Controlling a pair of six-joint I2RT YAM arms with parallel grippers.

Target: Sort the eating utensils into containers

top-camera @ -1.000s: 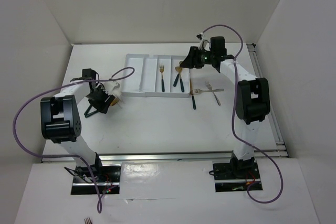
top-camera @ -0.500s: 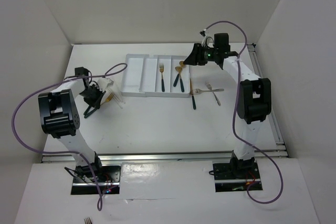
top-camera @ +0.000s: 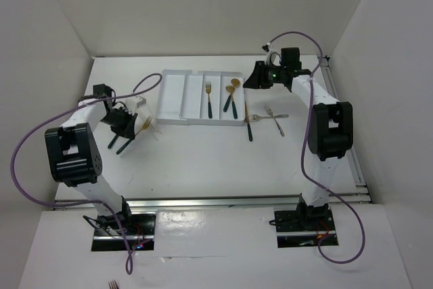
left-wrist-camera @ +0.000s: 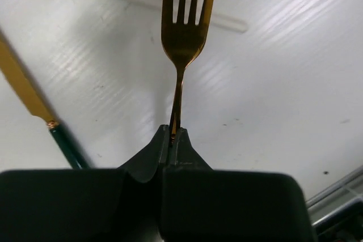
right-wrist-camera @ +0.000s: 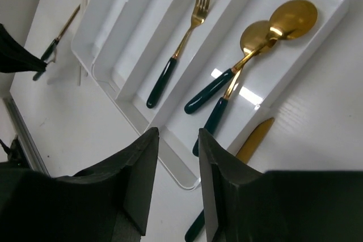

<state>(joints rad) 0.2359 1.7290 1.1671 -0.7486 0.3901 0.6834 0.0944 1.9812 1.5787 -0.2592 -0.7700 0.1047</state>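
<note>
My left gripper (left-wrist-camera: 176, 133) is shut on the thin neck of a gold fork (left-wrist-camera: 184, 26), tines pointing away, low over the table left of the tray (top-camera: 170, 96). A gold knife (left-wrist-camera: 25, 92) with a dark handle lies just beside it. In the top view the left gripper (top-camera: 128, 123) is a little off the tray's left end. The white tray holds a fork (right-wrist-camera: 181, 46) in one compartment and two spoons (right-wrist-camera: 266, 32) in the rightmost one. My right gripper (right-wrist-camera: 177, 140) hangs open and empty beside the tray's right back corner.
A gold knife (top-camera: 247, 121) lies along the tray's right side, with two crossed silver forks (top-camera: 270, 117) on the table further right. The tray's two left compartments (right-wrist-camera: 113, 21) hold nothing. White walls enclose the table at the back and both sides.
My left gripper has shut on the gold fork and risen slightly. My right gripper has drawn back to the right from over the tray, its jaws narrowing.
</note>
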